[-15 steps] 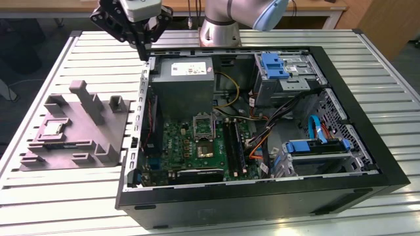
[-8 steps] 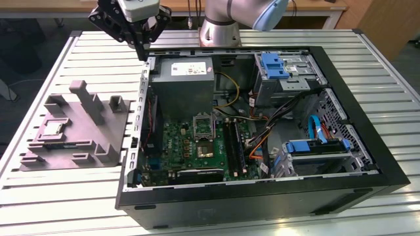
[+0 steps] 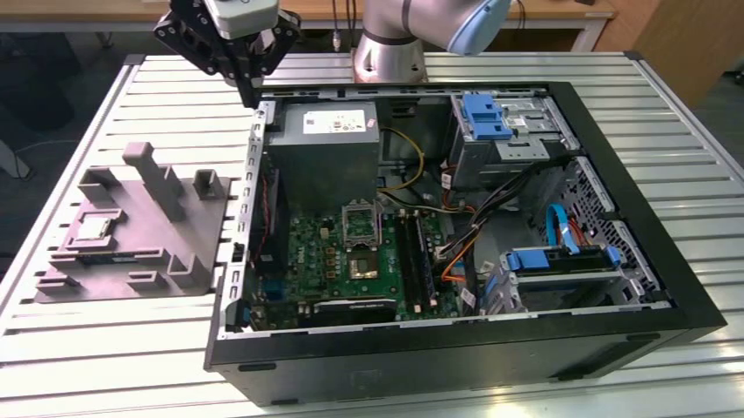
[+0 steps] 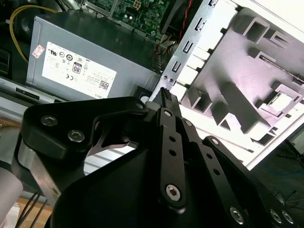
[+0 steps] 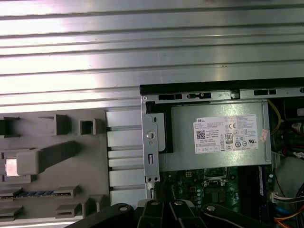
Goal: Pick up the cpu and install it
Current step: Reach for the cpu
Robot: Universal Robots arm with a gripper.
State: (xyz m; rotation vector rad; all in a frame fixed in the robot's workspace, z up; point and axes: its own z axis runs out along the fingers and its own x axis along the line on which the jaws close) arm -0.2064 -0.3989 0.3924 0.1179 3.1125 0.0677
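The cpu (image 3: 91,228) is a small pale square chip lying in a square recess of the grey tray (image 3: 174,218), at the exterior view's left. It also shows in the second wrist view as the cpu (image 4: 278,98), and in the first wrist view as the cpu (image 5: 9,166). My gripper (image 3: 250,91) hangs high over the far left corner of the open computer case, well beyond the tray. Its black fingers (image 4: 164,95) meet at the tips with nothing between them. On the green motherboard (image 3: 337,261) the metal-framed socket (image 3: 361,222) stands empty.
The black computer case (image 3: 651,261) lies open on a slatted metal table (image 3: 117,348). Inside are a grey power supply (image 3: 326,148) with a white label, cables (image 3: 465,218) and blue-tabbed drive bays (image 3: 489,117). The tray carries one tall upright post (image 3: 157,178).
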